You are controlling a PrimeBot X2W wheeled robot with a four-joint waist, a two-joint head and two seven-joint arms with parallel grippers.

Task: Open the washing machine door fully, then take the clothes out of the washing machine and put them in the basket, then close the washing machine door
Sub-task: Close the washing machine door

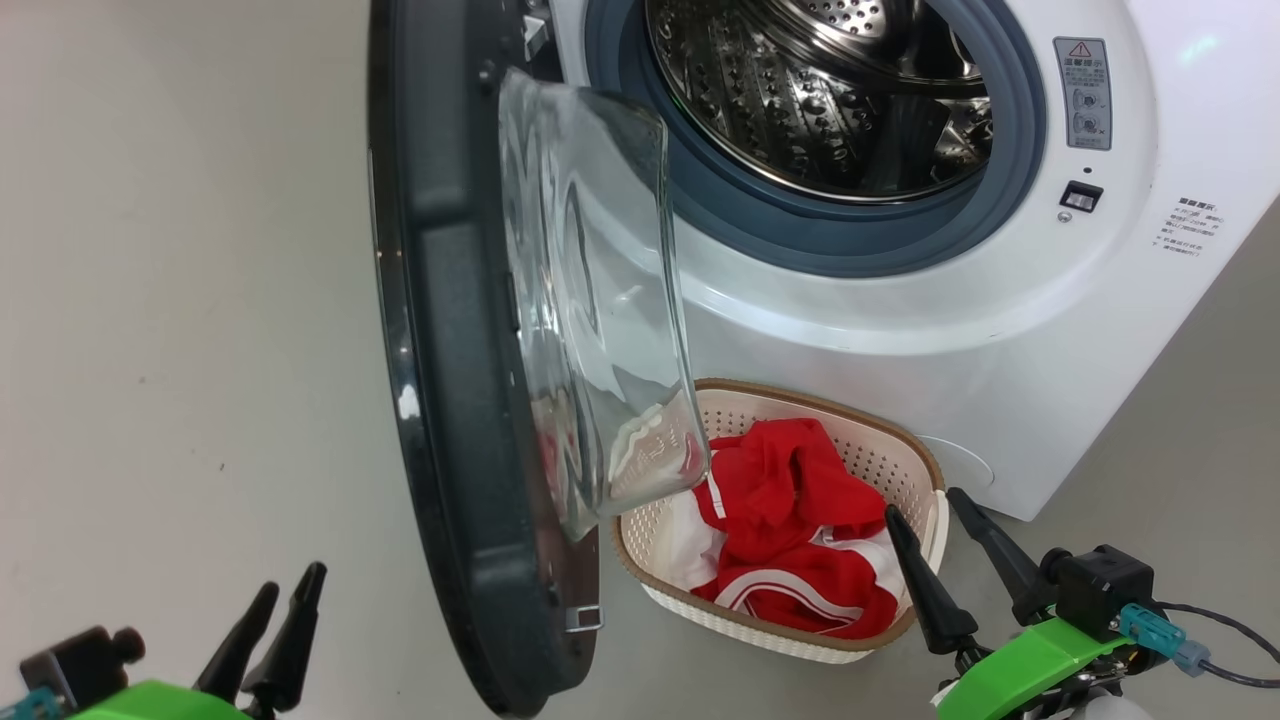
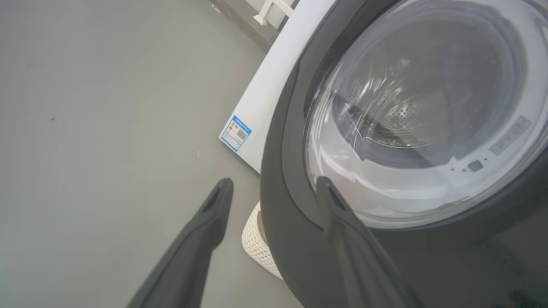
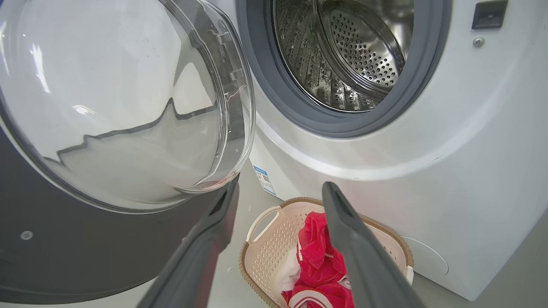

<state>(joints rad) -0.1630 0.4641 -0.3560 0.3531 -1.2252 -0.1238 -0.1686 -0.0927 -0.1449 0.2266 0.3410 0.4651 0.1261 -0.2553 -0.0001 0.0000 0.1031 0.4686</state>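
My left gripper (image 2: 274, 182): fingers spread wide, nothing between them, at the outer face of the washing machine door (image 2: 291, 239). One finger overlaps the black rim, possibly touching, can't tell. My right gripper (image 1: 922, 502): also wide, empty, tips over the basket (image 1: 870, 450) at its right end. The clothes (image 1: 790, 500), red and white, are heaped inside the basket. Basket sits on the floor (image 1: 150, 300) against the washing machine (image 1: 900, 330) front. Door swung open, glass bowl overhanging the basket's left end. Drum (image 1: 800, 80) is bare steel.
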